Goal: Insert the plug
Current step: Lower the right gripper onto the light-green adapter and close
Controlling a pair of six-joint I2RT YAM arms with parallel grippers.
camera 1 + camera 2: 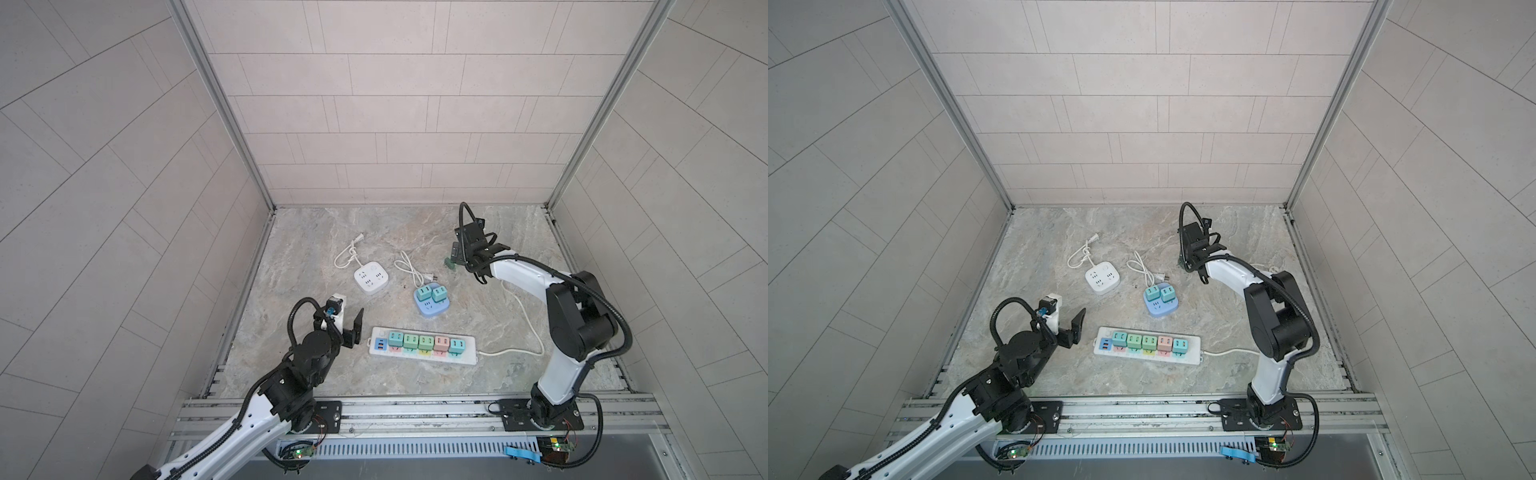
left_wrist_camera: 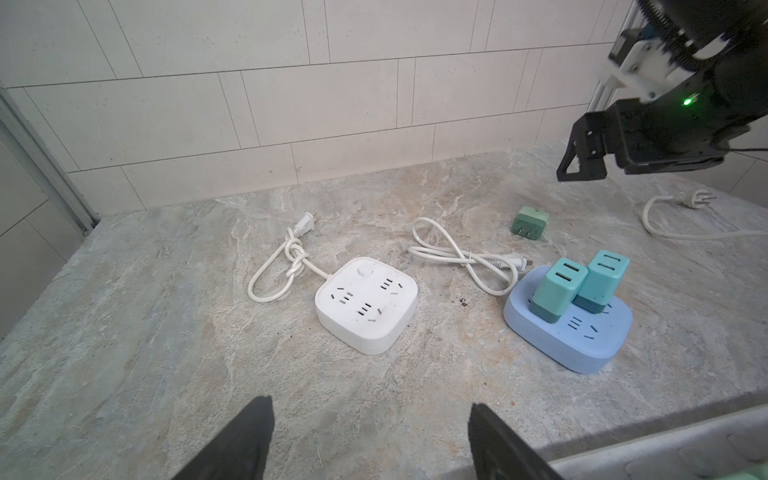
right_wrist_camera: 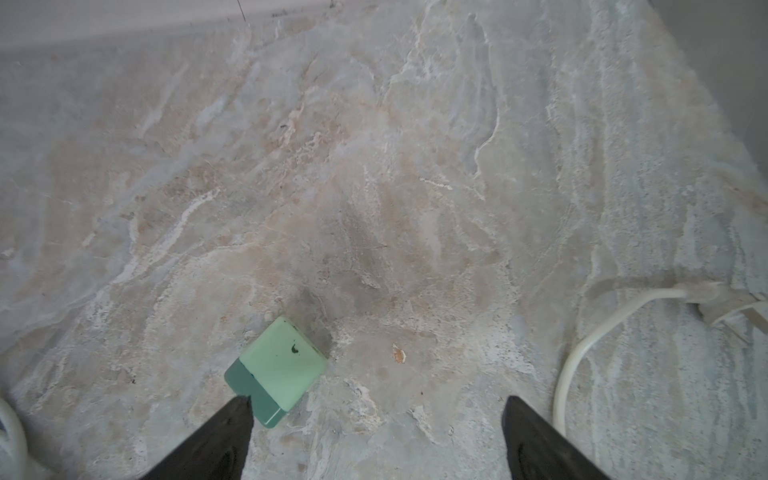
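While the left gripper (image 2: 370, 415) hung with its black fingers spread wide around nothing, three socket blocks sat across the veined stone tabletop (image 1: 415, 232): a white rounded-square block (image 1: 371, 279) with a knotted cord, a blue rounded block (image 1: 428, 309) carrying two teal plugs (image 1: 424, 293), and a long white strip (image 1: 471, 347) packed with five boxy plugs (image 1: 425, 342), two teal, two green, one pink. Over on the right, one loose green plug (image 3: 282, 370) lay on its side on the stone, and the right gripper (image 3: 376, 403) hovered over it, fingers wide and gripping nothing, one tip across its dark end, a white cord (image 3: 582, 345) curling nearby.
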